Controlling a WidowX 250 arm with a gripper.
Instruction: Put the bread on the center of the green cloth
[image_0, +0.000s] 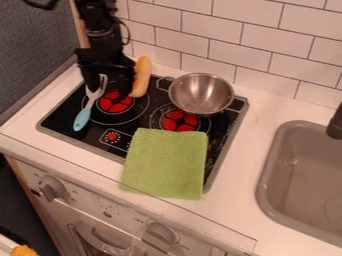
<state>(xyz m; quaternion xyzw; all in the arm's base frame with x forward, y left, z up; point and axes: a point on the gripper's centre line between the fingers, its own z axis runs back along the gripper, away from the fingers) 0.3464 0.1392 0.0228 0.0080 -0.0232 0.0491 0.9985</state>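
Notably, we observed the black two-fingered claw (107, 91) open above the flat black stovetop (61, 114), beside the long golden-brown bread (141, 77), apart from the fuzzy green cloth (167, 162).

Arm (97, 22) is showing blk all over, w/ chunky, blocky segs. Mid-section is looking rounder, w/ a few small greyish marks. Thin blk cable (125, 31) is looping out at one side; another dark loop (41, 4) is curving near the top L corner. Gripper (108, 89) is also looking blk, w/ a wide, boxy body & 2 dark fingers.
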